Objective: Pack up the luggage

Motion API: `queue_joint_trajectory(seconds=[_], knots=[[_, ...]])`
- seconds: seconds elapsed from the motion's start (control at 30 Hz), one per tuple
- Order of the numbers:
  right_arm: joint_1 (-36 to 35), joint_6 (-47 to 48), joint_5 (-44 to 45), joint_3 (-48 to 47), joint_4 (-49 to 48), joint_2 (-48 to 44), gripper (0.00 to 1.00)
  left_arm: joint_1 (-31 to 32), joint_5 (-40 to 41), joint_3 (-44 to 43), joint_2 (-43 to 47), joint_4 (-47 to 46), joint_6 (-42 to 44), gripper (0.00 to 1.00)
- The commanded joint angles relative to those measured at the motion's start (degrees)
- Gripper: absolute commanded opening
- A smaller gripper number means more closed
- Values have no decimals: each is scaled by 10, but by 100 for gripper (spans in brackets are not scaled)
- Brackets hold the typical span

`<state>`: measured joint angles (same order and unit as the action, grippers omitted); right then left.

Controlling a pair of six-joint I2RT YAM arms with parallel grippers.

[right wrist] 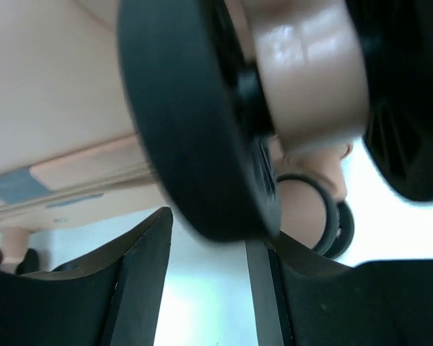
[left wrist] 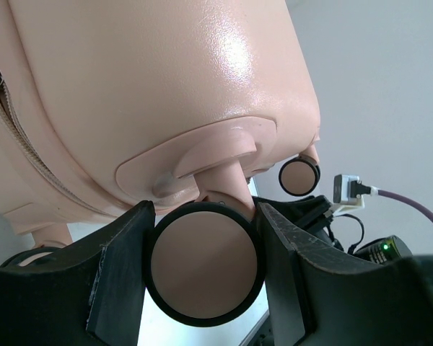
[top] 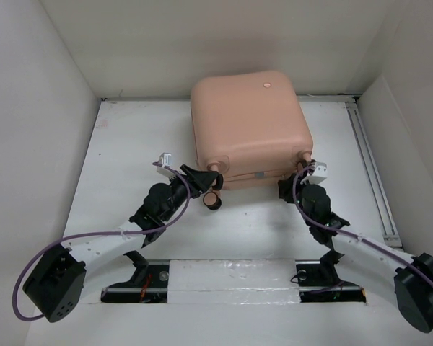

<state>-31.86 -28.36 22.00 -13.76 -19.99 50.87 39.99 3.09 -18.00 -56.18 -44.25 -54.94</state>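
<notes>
The luggage point(top: 249, 119) is a pale pink hard-shell suitcase, closed, lying at the back middle of the table with its wheels toward the arms. My left gripper point(top: 206, 189) point(left wrist: 204, 216) is shut on the near-left wheel point(left wrist: 204, 263), a pink disc with a black rim, and both fingers press its sides. My right gripper point(top: 301, 176) point(right wrist: 211, 238) is at the near-right corner with its jaws apart over bare table. A black wheel point(right wrist: 195, 122) sits just beyond its fingertips, close to the right finger point(right wrist: 263, 288). Another wheel point(right wrist: 310, 213) shows behind it.
White walls close in the table on the left, back and right. A metal rail point(top: 368, 166) runs along the right side. The arm bases and a taped plate point(top: 231, 281) sit at the near edge. Purple cables point(top: 94, 234) trail along both arms.
</notes>
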Motion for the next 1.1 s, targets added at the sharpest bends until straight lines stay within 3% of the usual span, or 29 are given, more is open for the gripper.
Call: queue_joint_trajectory(seconds=[0.0, 0.3, 0.37, 0.53, 0.57, 0.73, 0.93, 1.07], knots=[[15, 54, -30, -11, -134, 17, 51, -5, -5, 8, 29, -28, -3, 0], [15, 114, -44, 15, -316, 95, 47, -5, -11, 8, 12, -35, -3, 0], [15, 124, -59, 9, -345, 109, 40, -5, -11, 8, 12, -35, -3, 0], [15, 117, -59, 15, -374, 114, 4, -5, -11, 8, 24, -29, -3, 0], [15, 117, -59, 15, -374, 114, 0, -5, -11, 8, 24, -29, -3, 0], [-35, 90, -71, 20, -369, 120, 0, 3, -16, 1, -1, -53, -3, 0], [-216, 54, -32, -20, -355, 221, 0, 18, -37, -55, -62, -103, -5, 0], [-257, 54, 2, -31, -343, 241, 0, 18, -66, -66, -84, -117, -18, 0]])
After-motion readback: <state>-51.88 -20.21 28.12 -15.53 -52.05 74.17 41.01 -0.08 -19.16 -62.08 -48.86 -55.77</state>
